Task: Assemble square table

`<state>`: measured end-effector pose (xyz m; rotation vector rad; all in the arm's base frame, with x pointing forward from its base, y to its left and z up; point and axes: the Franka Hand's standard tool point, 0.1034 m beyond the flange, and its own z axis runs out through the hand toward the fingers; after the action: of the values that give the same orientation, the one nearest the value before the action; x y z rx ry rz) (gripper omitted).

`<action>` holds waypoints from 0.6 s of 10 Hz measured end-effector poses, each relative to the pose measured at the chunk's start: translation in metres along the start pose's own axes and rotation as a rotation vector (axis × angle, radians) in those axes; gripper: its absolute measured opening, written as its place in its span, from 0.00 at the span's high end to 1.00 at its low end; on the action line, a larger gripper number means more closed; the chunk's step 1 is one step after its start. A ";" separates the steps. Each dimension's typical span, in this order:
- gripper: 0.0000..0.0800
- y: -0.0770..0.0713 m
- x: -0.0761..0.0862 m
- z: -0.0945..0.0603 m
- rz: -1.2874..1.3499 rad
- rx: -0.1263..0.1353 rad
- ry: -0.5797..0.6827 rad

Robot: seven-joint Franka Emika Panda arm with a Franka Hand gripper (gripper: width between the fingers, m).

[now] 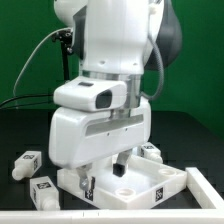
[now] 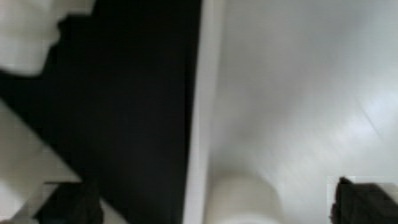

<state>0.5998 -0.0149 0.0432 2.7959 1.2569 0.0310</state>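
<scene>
The white square tabletop [image 1: 140, 187] lies with its ribbed, recessed underside up, at the front of the black table. My gripper [image 1: 120, 168] straddles the tabletop's side wall, under the big white arm. In the wrist view the two dark fingertips [image 2: 63, 205] stand far apart, so the gripper [image 2: 217, 204] is open. Between them are the tabletop's wall [image 2: 201, 100] and a rounded white bump [image 2: 249, 198], and neither finger touches them. Small white tagged legs lie loose: two [image 1: 28, 160] [image 1: 42, 190] at the exterior view's left and one [image 1: 150, 150] behind the tabletop.
A tag sits on the tabletop's side wall at the near-left corner. A white piece [image 1: 205, 185] lies at the exterior view's right and a white strip [image 1: 100, 214] runs along the front edge. A green backdrop and a black cable [image 1: 45, 60] are behind the arm.
</scene>
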 end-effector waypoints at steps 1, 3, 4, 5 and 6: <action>0.19 0.000 0.000 0.001 -0.001 0.000 0.000; 0.19 -0.002 -0.006 0.014 0.014 0.014 -0.016; 0.19 -0.002 -0.011 0.025 0.029 0.028 -0.030; 0.19 -0.005 -0.011 0.033 0.047 0.035 -0.037; 0.19 -0.008 -0.010 0.036 0.071 0.038 -0.040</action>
<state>0.5891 -0.0194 0.0072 2.8572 1.1612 -0.0442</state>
